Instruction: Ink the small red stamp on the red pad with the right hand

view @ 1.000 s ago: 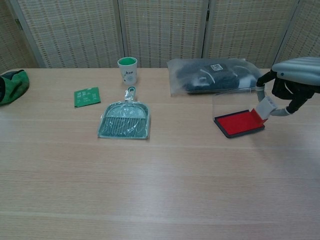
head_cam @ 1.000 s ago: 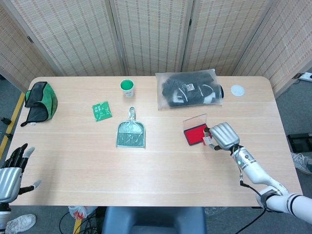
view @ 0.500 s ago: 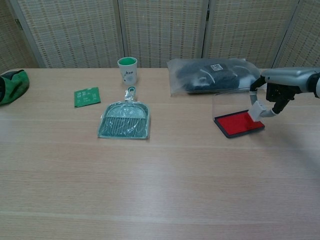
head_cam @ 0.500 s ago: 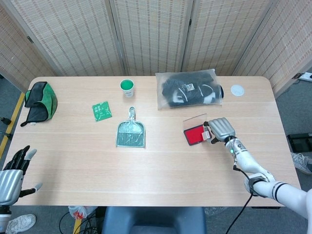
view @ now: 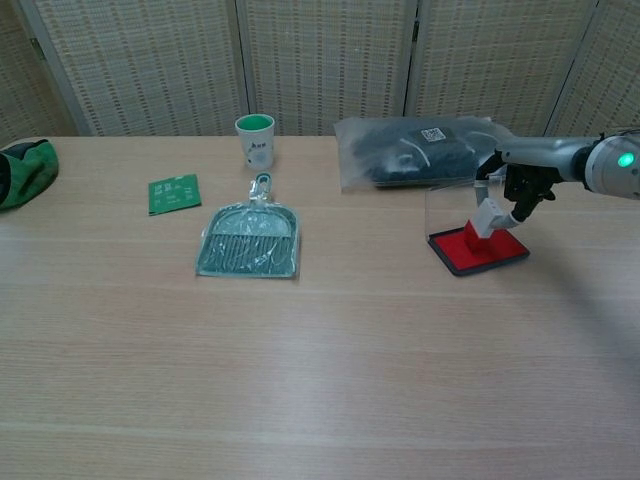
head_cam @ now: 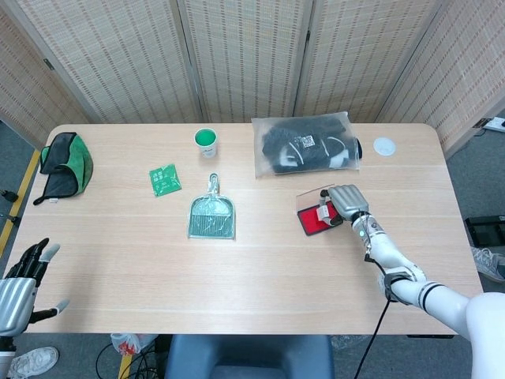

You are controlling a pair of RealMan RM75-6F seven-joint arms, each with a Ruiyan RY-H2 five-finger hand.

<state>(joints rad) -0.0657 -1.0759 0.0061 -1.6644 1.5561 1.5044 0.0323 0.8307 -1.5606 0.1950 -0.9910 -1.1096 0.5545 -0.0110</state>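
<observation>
A long wooden tabletop (head_cam: 237, 268) holds many things. A green and black bag (head_cam: 65, 163) sits at the far left end. A small green packet (head_cam: 164, 179) lies near a green dustpan (head_cam: 211, 215). A white cup (head_cam: 206, 142) stands behind them. A clear bag of black stuff (head_cam: 306, 146) lies toward the right, with a small white lid (head_cam: 383, 146) beside it. In front of the bag sits the red pad (view: 478, 248).
</observation>
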